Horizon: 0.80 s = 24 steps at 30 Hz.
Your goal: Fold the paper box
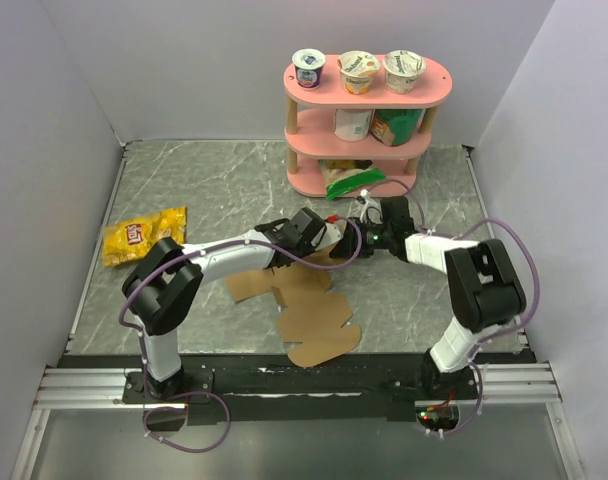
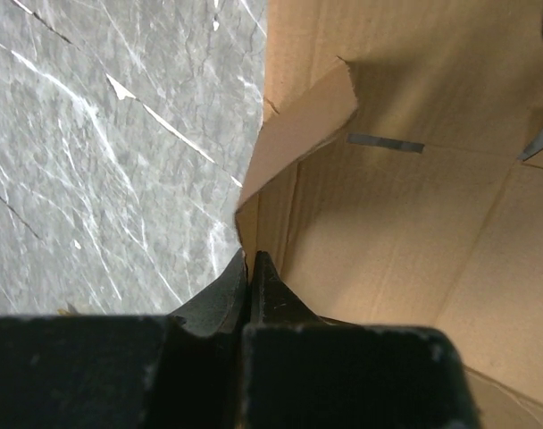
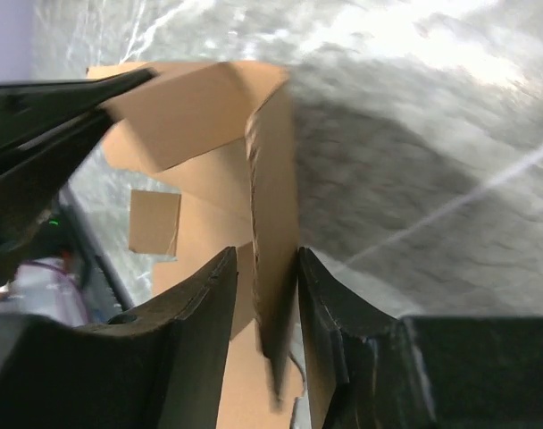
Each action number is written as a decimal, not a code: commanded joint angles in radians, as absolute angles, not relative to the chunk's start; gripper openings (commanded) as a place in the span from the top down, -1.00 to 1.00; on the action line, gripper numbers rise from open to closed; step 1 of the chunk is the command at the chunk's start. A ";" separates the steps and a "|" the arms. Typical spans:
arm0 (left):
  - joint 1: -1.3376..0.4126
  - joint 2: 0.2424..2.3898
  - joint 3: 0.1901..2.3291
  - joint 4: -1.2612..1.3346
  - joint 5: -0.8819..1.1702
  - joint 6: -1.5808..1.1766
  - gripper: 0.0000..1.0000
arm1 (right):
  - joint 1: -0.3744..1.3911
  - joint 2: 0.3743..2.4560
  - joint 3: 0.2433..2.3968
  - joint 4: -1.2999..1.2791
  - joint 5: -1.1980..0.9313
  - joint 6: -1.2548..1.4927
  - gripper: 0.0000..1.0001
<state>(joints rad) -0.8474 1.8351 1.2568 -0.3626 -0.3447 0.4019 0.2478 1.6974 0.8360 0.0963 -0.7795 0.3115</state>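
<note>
The paper box lies part-folded on the counter in front of the pink shelf. The left end effector is clenched on a raised wall's edge; the right end effector straddles another upright flap, unclenched. A green bag juts from the shelf's bottom tier behind them; a yellow snack bag lies well to its left.

We see a pink three-tier shelf at upper centre-right of the overhead view, with three foil-lidded cups along its top tier and a green packet on its lowest. At mid-left, a yellow snack bag lies on the grey marble table.
</note>
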 commanded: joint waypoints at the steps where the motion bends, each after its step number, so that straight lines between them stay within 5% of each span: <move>1: -0.856 1.833 1.310 -0.425 -0.270 0.356 0.98 | 0.342 1.523 0.799 0.127 -0.657 0.251 0.17; 15: -0.879 1.847 1.350 -0.465 -0.318 0.236 0.90 | 0.456 1.462 0.640 0.275 -0.390 0.457 0.17; 16: -0.877 1.848 1.356 -0.482 -0.321 0.201 0.59 | 0.457 1.462 0.635 0.275 -0.361 0.475 0.18; 18: -0.870 1.848 1.376 -0.495 -0.316 0.169 0.16 | 0.456 1.462 0.630 0.247 -0.296 0.501 0.54; 19: -0.864 1.844 1.379 -0.500 -0.307 0.147 -0.26 | 0.456 1.463 0.635 0.233 -0.282 0.503 0.70; 21: -0.844 1.816 1.385 -0.505 -0.287 0.129 -0.49 | 0.456 1.457 0.644 0.189 -0.250 0.483 0.78; 23: -0.819 1.781 1.391 -0.509 -0.259 0.101 -0.99 | 0.456 1.436 0.644 0.161 -0.224 0.469 0.77; 24: -0.809 1.764 1.394 -0.511 -0.250 0.094 -0.99 | 0.456 1.427 0.638 0.150 -0.207 0.453 0.78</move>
